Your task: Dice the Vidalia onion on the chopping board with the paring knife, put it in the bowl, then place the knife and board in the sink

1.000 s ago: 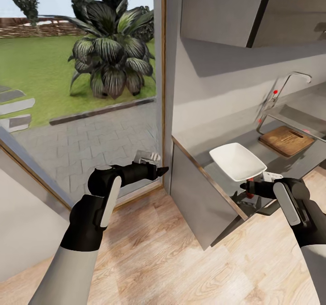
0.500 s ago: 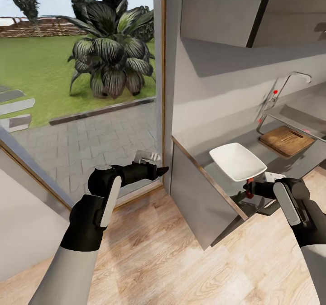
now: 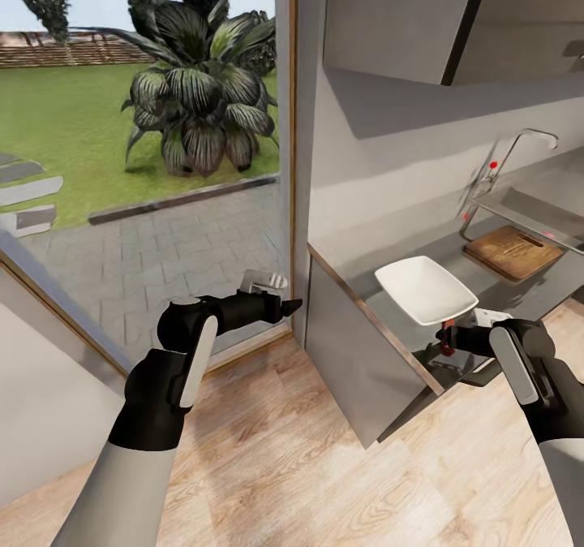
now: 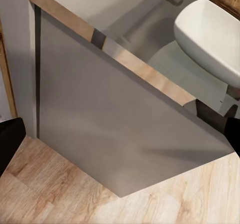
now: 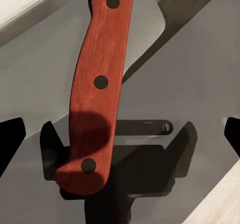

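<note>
Lying on countertop [image 5: 200,74]: paring knife [image 5: 97,84], red-orange handle w/ three dark rivets.

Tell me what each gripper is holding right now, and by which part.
Nothing held. The right gripper, jaws open, hovers at the knife's red handle. The left gripper is empty.

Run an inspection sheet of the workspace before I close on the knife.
Surface: countertop, glossy grey, ends near the glass door.
Job's things: paring knife flat on the countertop, in front of the bowl; chopping board beyond the bowl, beside the sink.
Clutter: nothing seen.
Grippers: right tool open, fingers either side of the knife handle, not touching it; left tool open, off the counter's end, over the floor.
Cables: nothing seen.
Surroundings: glass door to a garden, wood floor, upper cabinets.
</note>
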Controlling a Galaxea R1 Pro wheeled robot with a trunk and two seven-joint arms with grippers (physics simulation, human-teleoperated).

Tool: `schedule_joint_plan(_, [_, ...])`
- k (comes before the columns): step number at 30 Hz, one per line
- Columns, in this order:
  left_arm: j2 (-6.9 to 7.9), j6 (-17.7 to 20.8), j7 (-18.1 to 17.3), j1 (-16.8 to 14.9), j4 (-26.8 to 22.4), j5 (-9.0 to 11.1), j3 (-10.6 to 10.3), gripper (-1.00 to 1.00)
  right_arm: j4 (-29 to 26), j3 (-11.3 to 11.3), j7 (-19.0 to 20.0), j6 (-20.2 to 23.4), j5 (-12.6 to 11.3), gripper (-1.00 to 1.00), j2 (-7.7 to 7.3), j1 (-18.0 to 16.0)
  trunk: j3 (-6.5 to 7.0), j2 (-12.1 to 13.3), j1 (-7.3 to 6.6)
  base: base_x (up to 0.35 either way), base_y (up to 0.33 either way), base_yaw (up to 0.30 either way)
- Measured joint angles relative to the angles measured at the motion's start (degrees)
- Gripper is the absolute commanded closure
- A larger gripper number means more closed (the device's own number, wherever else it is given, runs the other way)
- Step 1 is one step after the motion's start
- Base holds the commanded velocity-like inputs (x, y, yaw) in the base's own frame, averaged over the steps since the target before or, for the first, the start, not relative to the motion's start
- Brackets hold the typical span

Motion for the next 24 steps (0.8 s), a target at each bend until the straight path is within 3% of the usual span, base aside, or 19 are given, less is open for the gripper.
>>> schedule_joint_plan(24, [0.04,0.0,0.0,0.0,0.0,0.0,0.0,-1.0,0.0,0.0,0.0,0.0,0.0,-1.0,0.0,0.0,-0.2,0.0,0.0,0.019,0.017,0.0])
